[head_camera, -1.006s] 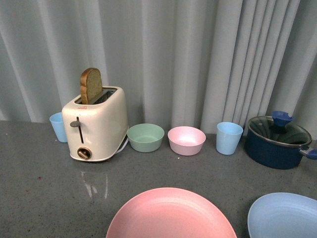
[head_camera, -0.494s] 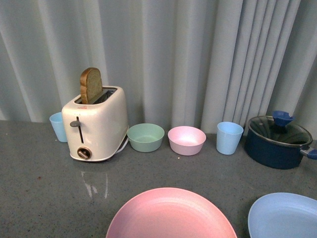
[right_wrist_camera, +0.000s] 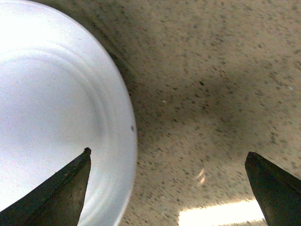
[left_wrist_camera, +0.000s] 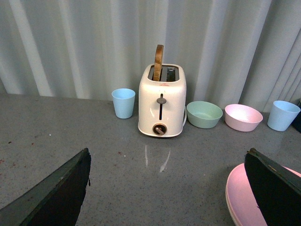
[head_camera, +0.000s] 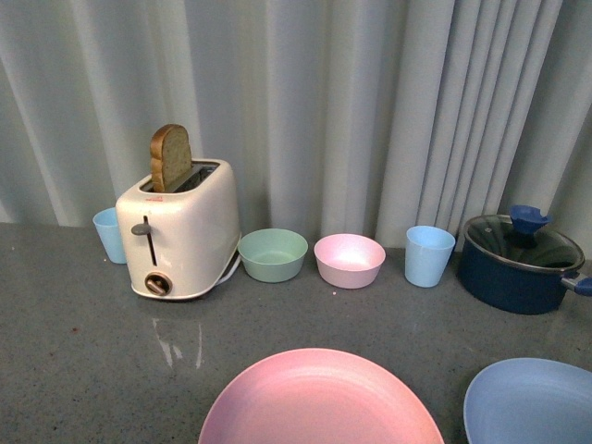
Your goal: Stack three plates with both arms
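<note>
The pink plate [head_camera: 319, 400] lies on the grey counter at the front centre. The light blue plate [head_camera: 529, 402] lies at the front right. The beige plate is out of view. Neither gripper shows in the front view. My left gripper [left_wrist_camera: 169, 188] is open and empty above the counter, with the pink plate's [left_wrist_camera: 240, 195] rim beside one finger. My right gripper [right_wrist_camera: 169, 188] is open and empty, close above the counter, with one finger over the light blue plate's [right_wrist_camera: 56, 113] edge.
A cream toaster [head_camera: 180, 231] with a bread slice stands at the back left, a blue cup [head_camera: 111, 235] beside it. A green bowl [head_camera: 273, 254], a pink bowl [head_camera: 349, 260], another blue cup [head_camera: 429, 255] and a dark blue lidded pot [head_camera: 518, 264] line the curtain.
The front view has shifted very slightly; the plates and other things have not moved on the counter.
</note>
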Available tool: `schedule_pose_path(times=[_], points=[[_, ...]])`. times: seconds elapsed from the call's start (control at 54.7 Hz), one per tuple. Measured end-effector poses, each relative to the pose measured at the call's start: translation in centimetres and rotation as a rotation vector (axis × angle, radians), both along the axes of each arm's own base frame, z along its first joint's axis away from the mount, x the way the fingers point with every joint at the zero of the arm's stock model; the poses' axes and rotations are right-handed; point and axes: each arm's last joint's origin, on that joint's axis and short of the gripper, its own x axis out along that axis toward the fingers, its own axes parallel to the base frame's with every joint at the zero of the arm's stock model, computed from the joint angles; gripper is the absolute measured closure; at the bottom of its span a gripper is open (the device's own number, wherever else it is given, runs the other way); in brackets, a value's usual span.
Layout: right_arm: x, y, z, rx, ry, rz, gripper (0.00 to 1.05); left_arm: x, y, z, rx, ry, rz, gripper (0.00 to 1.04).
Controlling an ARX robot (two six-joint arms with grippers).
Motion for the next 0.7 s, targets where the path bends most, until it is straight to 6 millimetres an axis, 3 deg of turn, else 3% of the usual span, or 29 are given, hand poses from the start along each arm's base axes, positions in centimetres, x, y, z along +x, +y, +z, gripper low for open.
schedule_pose_path(times=[0.402, 0.695], points=[[3.4, 0.4, -2.5, -0.014, 0.056, -0.013, 0.07, 0.0, 0.0, 0.0, 0.0, 0.0, 0.0, 0.07], [4.3, 1.2, -3.7, -0.004, 0.081, -0.02, 0.08, 0.0, 0.0, 0.0, 0.0, 0.0, 0.0, 0.07]])
